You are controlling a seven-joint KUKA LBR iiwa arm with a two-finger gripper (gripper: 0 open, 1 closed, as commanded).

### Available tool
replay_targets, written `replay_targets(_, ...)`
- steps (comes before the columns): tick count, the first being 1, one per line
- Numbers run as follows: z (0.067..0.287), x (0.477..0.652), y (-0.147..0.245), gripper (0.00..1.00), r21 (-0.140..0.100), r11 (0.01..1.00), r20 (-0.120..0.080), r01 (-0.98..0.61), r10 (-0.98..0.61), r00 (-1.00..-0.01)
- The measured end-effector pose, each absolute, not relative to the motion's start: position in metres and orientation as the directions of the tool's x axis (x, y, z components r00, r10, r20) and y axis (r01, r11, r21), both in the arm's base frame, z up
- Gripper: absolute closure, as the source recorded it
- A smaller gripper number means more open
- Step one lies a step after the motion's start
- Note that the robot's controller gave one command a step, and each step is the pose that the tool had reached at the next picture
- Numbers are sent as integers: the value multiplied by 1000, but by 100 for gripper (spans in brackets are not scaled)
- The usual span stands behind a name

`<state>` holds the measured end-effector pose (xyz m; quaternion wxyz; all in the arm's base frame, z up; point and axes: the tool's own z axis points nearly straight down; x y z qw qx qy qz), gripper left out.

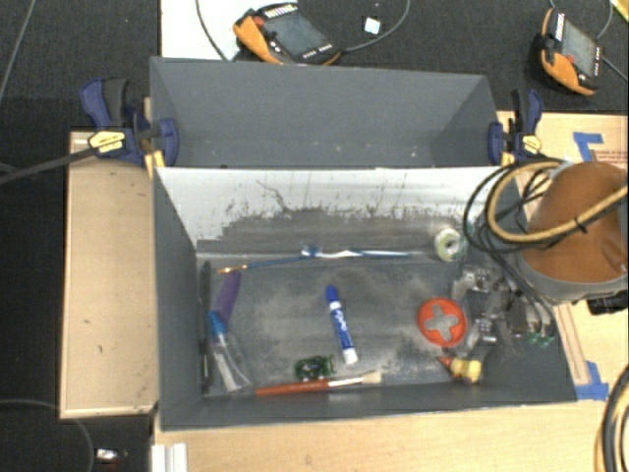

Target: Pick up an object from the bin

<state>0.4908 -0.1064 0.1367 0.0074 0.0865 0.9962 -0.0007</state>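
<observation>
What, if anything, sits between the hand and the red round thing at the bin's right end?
Nothing visible does. The hand is directly beside the red round thing, on its right. A small yellow piece lies just below them in the view, off that line.

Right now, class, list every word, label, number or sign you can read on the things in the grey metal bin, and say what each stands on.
No text here can be quoted as it reads.
On the blue and white marker pen: any print is too small and blurred to read.
On the orange-red round ball: a pale cross-shaped mark, no letters.
On the small green object: too small to tell.
</observation>
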Motion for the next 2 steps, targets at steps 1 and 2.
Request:
replay_targets(1,100,487,-102,0,1,953,-4,304,304,-953)
replay_targets(2,71,494,-119,0,4,938,-17,346,346,-938)
